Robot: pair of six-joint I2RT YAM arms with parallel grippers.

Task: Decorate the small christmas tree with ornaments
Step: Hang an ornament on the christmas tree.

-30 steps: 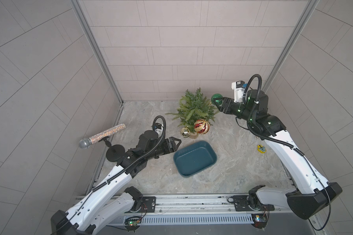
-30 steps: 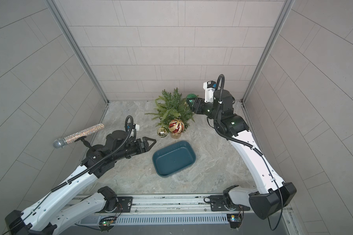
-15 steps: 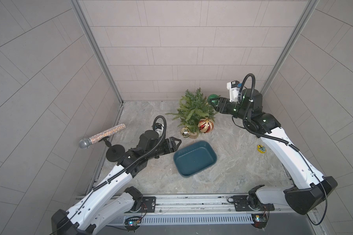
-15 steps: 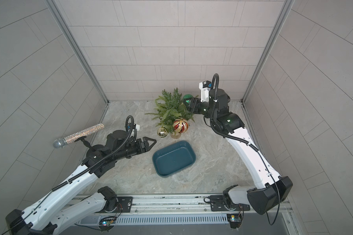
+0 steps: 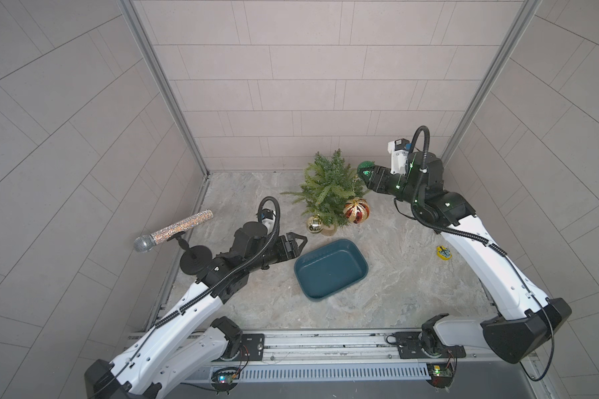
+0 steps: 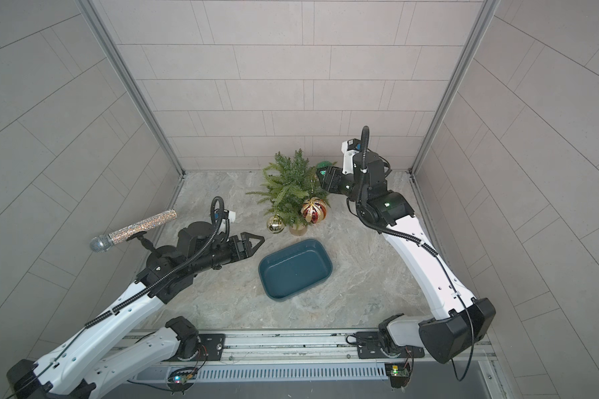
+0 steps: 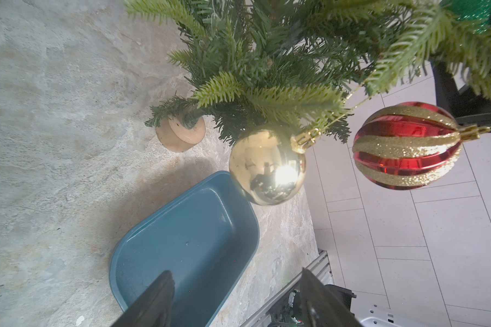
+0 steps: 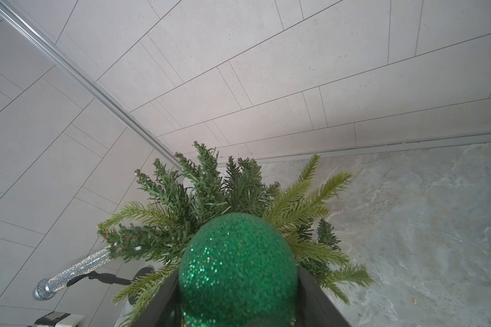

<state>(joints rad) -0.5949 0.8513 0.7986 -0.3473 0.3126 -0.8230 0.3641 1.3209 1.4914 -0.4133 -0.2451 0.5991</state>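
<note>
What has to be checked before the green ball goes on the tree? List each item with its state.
1. Green ball gripped in right claw: ok.
2. Ball's hanging loop free and reachable: cannot tell, it is hidden in all views.
3. Ball next to the tree branches: ok, at the tree's upper side.
4. Tree standing on its base: ok.
5. Gold ball and red ball hanging from low branches: ok.
6. Left claw open and apart from the tree, by the tray: ok.
</note>
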